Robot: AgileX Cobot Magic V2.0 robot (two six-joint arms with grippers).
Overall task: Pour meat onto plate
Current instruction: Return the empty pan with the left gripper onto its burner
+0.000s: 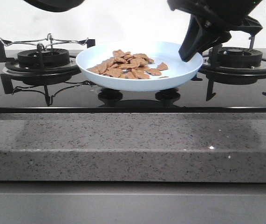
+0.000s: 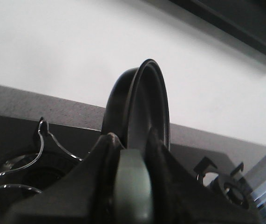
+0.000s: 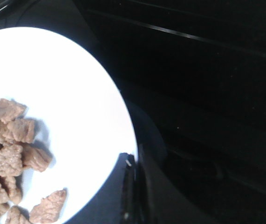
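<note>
On the pale blue plate (image 1: 179,70), orange-brown meat (image 1: 128,65) lies heaped in thin flat pieces; my right pincer (image 1: 188,53) clamps its rim, my left pincer (image 2: 133,186) grips the pan handle (image 2: 133,191).

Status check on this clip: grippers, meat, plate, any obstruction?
Right gripper clamped on plate rim. Left gripper shut on pan handle, pan tipped on edge. Meat heaped on plate. No obstruction seen.

The right gripper (image 1: 192,52) is matte black plastic, its fingers tapering to blunt wedge tips below a bulkier, angular black housing with ribbed edges. A thin black cable loops beside that housing. The left gripper (image 2: 132,184) is likewise black, with broad, smooth, sloping finger bodies and softly rounded edges.
</note>
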